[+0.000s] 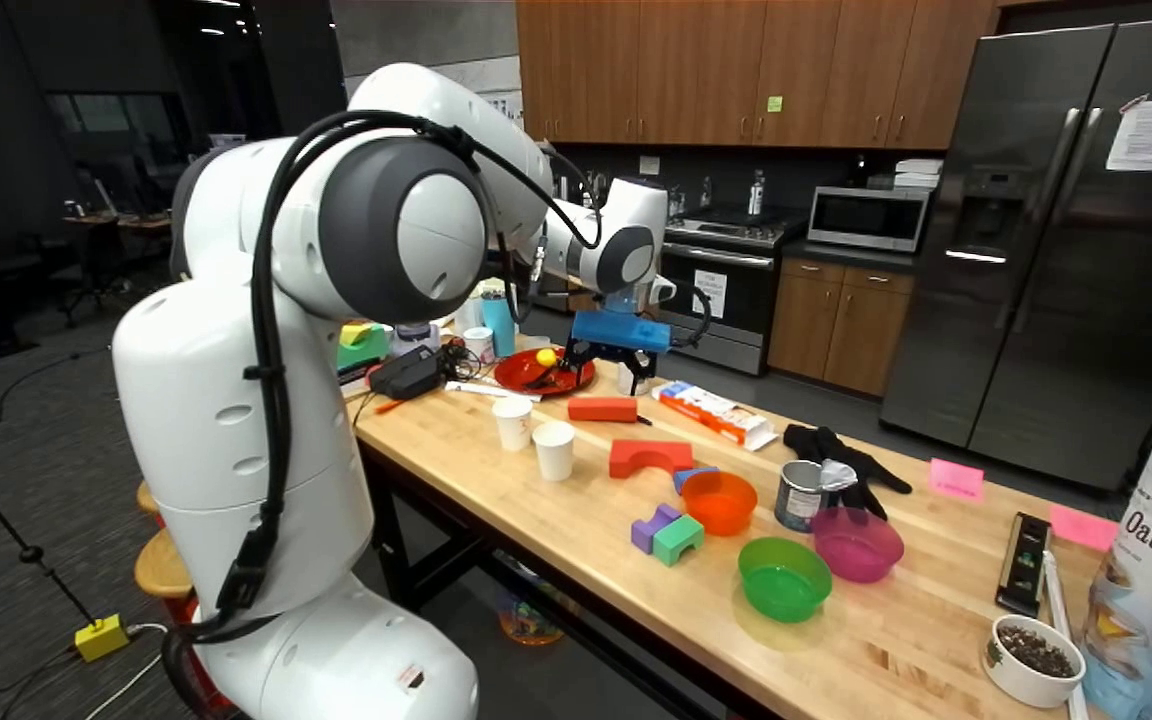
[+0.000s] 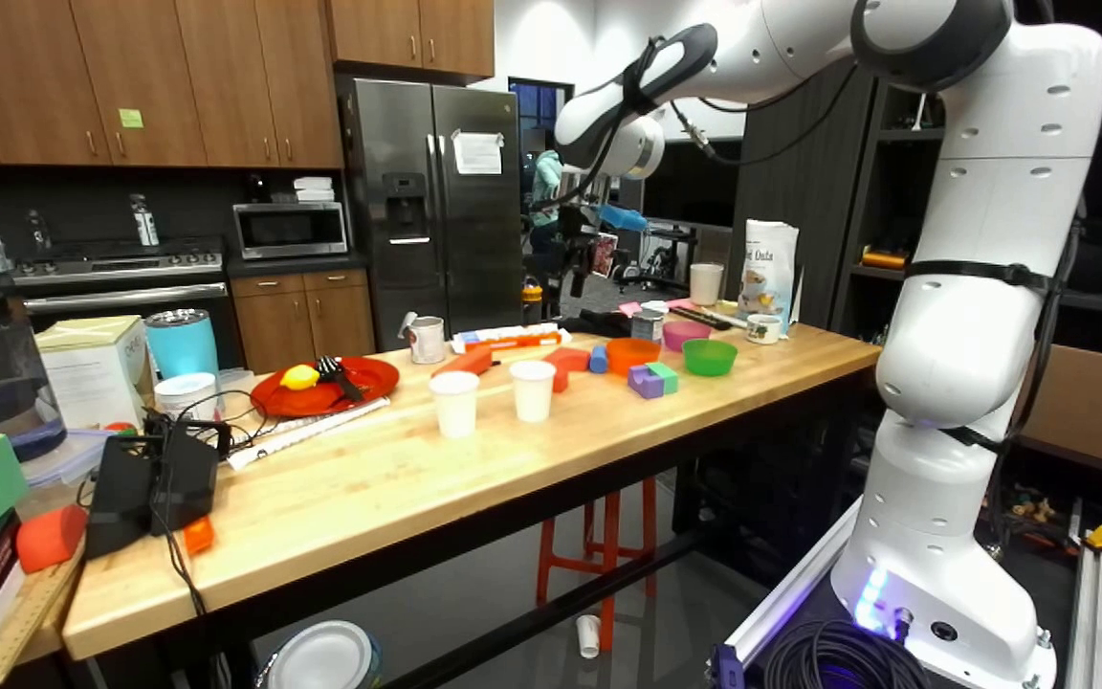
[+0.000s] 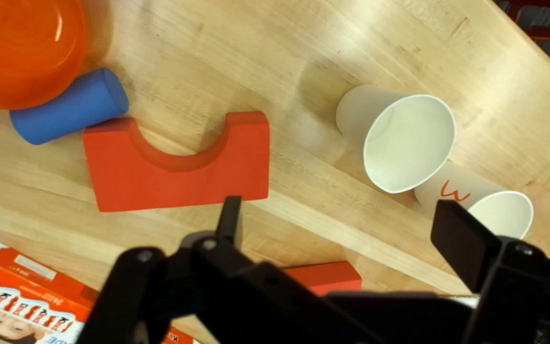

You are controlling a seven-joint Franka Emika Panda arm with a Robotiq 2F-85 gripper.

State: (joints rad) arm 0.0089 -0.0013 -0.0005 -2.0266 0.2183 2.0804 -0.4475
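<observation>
My gripper (image 3: 344, 224) hangs open above the wooden table, with nothing between its fingers. In the wrist view a red rectangular block (image 3: 330, 279) lies below, partly hidden by the gripper body. A red arch block (image 3: 184, 179) is beyond the left finger. Two white paper cups stand past the right finger: a plain-looking cup (image 3: 408, 143) and a cup with a red mark (image 3: 499, 215). A blue cylinder (image 3: 72, 105) lies against or very near the arch, beside an orange bowl (image 3: 22, 52). In an exterior view the gripper (image 1: 604, 375) appears over the table's far side.
A red plate (image 2: 374, 373) holds a yellow item and a black utensil. An orange-white box (image 1: 716, 412), an open can (image 1: 798, 495), a black glove (image 1: 851, 460), a green bowl (image 1: 784, 580), a pink bowl (image 1: 856, 545), and purple (image 1: 654, 528) and green (image 1: 678, 540) blocks occupy the table.
</observation>
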